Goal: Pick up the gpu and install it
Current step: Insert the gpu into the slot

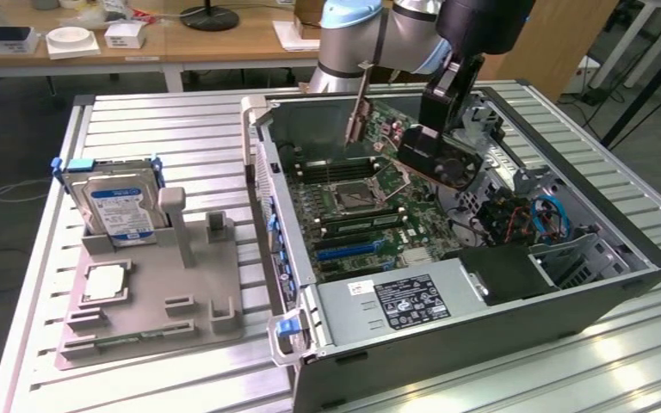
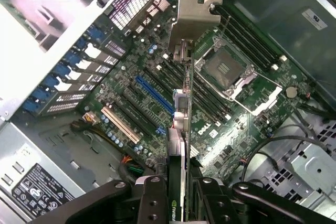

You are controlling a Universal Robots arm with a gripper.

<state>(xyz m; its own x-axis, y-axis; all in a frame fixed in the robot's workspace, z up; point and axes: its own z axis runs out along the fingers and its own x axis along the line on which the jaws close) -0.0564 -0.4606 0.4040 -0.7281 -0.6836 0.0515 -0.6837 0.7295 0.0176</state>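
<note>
My gripper (image 1: 442, 140) is shut on the gpu (image 1: 423, 157), a flat black card with a silver bracket (image 1: 357, 110) at its far end. The card hangs tilted inside the open computer case (image 1: 606, 292), above the motherboard (image 1: 365, 215) and apart from it. In the wrist view the gpu (image 2: 182, 129) is seen edge-on, clamped between the two black fingers (image 2: 152, 198) of the gripper (image 2: 181, 203), with its bracket (image 2: 195, 17) pointing away. A blue slot (image 2: 155, 94) lies on the board a little to one side of the card's edge.
The processor socket (image 1: 348, 196), memory slots and cables (image 1: 537, 215) crowd the case interior. The power supply (image 1: 405, 301) fills its near end. On the exterior view's left, a grey fixture (image 1: 158, 292) on the slatted table holds a silver hard drive (image 1: 118, 206).
</note>
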